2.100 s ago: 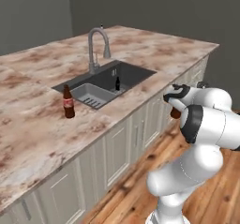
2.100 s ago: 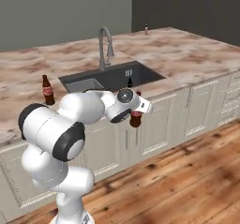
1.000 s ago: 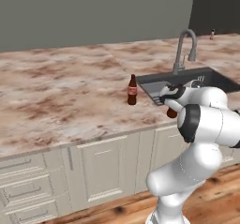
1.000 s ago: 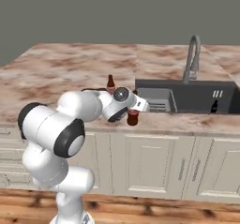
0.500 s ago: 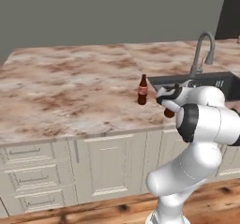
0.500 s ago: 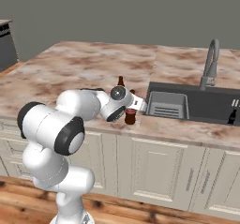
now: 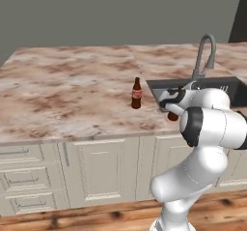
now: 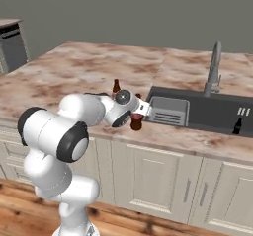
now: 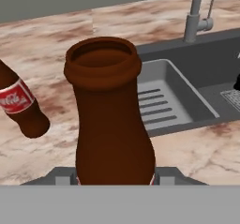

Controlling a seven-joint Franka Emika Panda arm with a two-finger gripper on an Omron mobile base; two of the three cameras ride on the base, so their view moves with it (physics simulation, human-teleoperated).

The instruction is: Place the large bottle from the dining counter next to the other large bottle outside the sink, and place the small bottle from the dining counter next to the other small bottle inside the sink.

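Observation:
My gripper [image 8: 139, 113] is shut on a large brown bottle [image 8: 136, 122], held upright just over the counter's front edge, left of the sink [image 8: 212, 112]. From the hand view the bottle [image 9: 110, 120] rises between the jaws, mouth open at the top. In the left base view the gripper [image 7: 171, 110] and held bottle [image 7: 172, 115] sit beside the sink's left rim. The other large bottle [image 7: 136, 93] [image 8: 116, 87] [image 9: 18, 106], red-labelled, stands on the counter just left of the sink. A small dark bottle [image 8: 237, 126] stands inside the sink at its right end.
A light grey slotted insert [image 8: 170, 110] [image 9: 159, 101] fills the sink's left part. The curved steel faucet [image 7: 202, 56] [image 8: 214, 69] rises behind the basin. Pale cabinet fronts [image 7: 96, 177] run under the marbled counter [image 7: 62, 90]. A dark appliance [image 8: 11, 45] stands far left.
The base has driven along the counter, so the whole scene has shifted in both base views. The large bottle stays in my gripper, which keeps its pose relative to the arm.

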